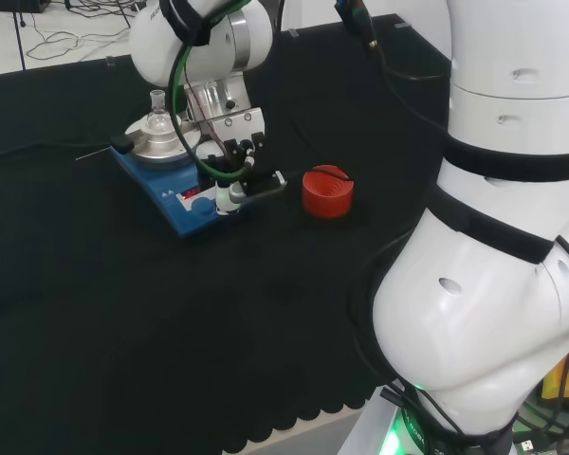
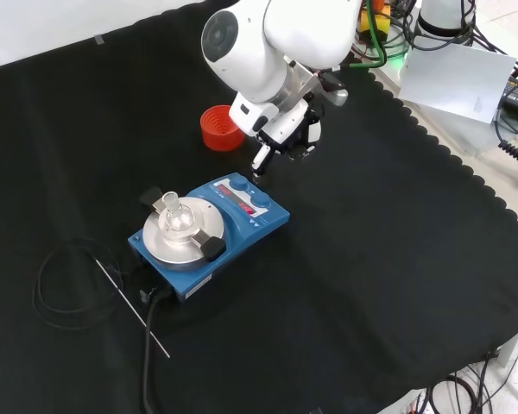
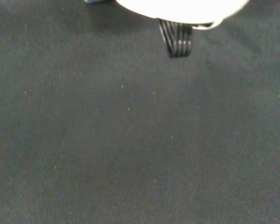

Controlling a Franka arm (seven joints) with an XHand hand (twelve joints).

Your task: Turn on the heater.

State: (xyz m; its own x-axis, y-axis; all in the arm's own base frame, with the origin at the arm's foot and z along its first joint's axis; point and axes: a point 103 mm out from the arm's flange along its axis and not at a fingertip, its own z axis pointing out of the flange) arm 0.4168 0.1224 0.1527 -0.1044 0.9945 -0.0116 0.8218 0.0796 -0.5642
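Blue heater (image 2: 209,231) sits mid-cloth in my front view, a small glass flask (image 2: 175,217) on its plate. My hand (image 2: 281,138) hovers at its control end, one finger extended downward. A stray press could nudge the flask.

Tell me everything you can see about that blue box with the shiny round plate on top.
The heater is a flat blue box lying on the black cloth. Its round silvery plate carries a small clear glass flask, with black clips at the plate's edge. The sloped front panel has a red display strip and blue knobs. A black cable leaves its rear. The hand hovers by the panel, one finger pointing down at it; contact is unclear.
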